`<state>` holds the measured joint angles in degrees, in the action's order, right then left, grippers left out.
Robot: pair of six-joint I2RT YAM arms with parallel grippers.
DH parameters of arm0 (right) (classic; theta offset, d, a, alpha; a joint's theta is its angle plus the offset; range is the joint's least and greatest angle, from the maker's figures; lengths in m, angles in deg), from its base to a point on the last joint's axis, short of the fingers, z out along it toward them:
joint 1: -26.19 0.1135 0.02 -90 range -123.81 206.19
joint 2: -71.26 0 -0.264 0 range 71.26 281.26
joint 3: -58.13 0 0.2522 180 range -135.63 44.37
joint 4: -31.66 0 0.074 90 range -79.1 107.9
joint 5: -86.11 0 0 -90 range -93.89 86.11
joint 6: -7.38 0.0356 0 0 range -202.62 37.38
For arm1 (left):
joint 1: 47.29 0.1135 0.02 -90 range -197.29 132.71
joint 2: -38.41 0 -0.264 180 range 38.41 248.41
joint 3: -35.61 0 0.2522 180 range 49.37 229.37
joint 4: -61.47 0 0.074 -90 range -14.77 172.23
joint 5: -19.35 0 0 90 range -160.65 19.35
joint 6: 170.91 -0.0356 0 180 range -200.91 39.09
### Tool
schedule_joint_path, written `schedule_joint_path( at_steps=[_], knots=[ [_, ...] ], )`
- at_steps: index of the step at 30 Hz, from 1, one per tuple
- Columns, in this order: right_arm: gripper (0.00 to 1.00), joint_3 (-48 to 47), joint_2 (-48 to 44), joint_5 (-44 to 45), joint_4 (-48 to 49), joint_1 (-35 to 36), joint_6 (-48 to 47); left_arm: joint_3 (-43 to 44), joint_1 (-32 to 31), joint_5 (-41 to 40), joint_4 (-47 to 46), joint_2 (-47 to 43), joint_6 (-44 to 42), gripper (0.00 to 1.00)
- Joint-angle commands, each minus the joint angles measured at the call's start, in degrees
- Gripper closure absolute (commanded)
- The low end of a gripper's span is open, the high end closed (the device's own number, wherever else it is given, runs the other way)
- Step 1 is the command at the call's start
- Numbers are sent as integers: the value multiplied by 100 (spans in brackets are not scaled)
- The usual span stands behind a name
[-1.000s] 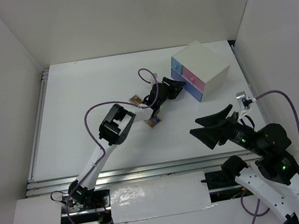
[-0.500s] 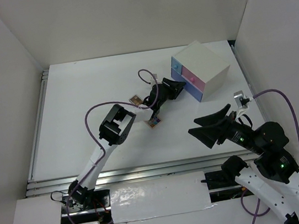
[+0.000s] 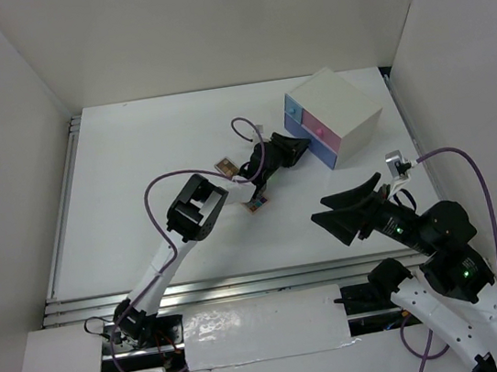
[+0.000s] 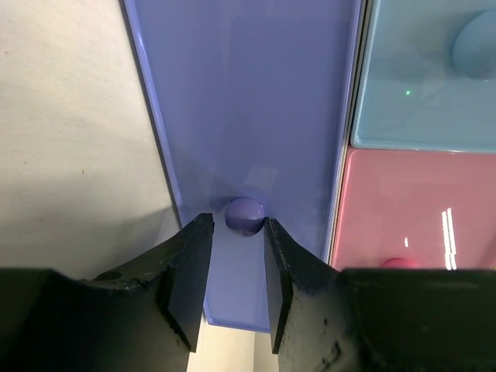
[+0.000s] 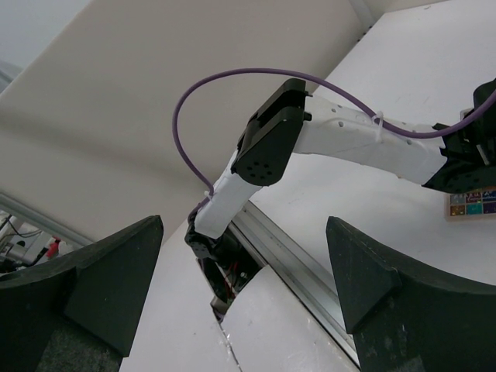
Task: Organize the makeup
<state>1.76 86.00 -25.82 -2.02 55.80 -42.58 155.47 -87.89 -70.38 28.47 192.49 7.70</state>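
Two black fingers [image 4: 186, 279] of the left gripper [image 4: 238, 232] stand narrowly apart with the round knob [image 4: 245, 215] of the purple drawer [image 4: 248, 116] between their tips. A sliver of drawer front shows between the knob and one finger, so I judge the knob bracketed, not clamped. The hold makes sense: a shut drawer can take nothing, and the knob is the only purchase on that smooth front.

Beside the purple drawer are a pink drawer [image 4: 418, 209] and a pale blue drawer [image 4: 426, 70], both flush in the white box [image 3: 349, 112] at the far right of the table [image 3: 134, 165].

The makeup lies loose on the table behind the left wrist, near the box but not in it. A multicoloured palette [image 3: 254, 205] is under the forearm, and a second flat palette [image 3: 224, 166] lies just beyond. I cannot make out any lipstick or tubes; the arm may hide them.

The right gripper [image 5: 244, 256] hangs above the near right of the table, jaws spread wide and empty. It seems parked clear of the box, placed to fetch a palette once a drawer is out.
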Motion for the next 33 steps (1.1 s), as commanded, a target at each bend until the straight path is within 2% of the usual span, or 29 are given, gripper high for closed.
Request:
schedule_joint_path(
  at_steps=[1, 7, 10, 12, 15, 17, 23, 27, 33],
  knots=[
    [6, 33, 46, -136, 296, -7, 22, 156, -27, -1, -254, 96, -73, 55],
    [7, 60, 20, -101, 270, -7, 5, 402, -9, -1, -166, 201, -134, 54],
    [7, 69, 2, -92, 278, -7, -4, 543, -18, -1, -184, 263, -143, 59],
    [7, 60, 20, -101, 270, -7, -13, 508, -9, -1, -263, 228, -169, 66],
    [7, 60, 2, -83, 261, -7, -13, 403, -9, -1, -342, 88, -283, 70],
    [7, 69, 2, -74, 261, -16, -22, 193, -1, -1, -368, -35, -345, 75],
    [8, 77, 29, -83, 287, -16, -4, -388, 70, -1, -597, -457, -354, 79],
    [8, 86, 29, -92, 305, -16, -4, -661, 175, -1, -624, -703, -371, 80],
    [9, 104, 73, -136, 366, -7, 40, -1530, 298, -1, -772, -1266, -477, 80]
  ],
)
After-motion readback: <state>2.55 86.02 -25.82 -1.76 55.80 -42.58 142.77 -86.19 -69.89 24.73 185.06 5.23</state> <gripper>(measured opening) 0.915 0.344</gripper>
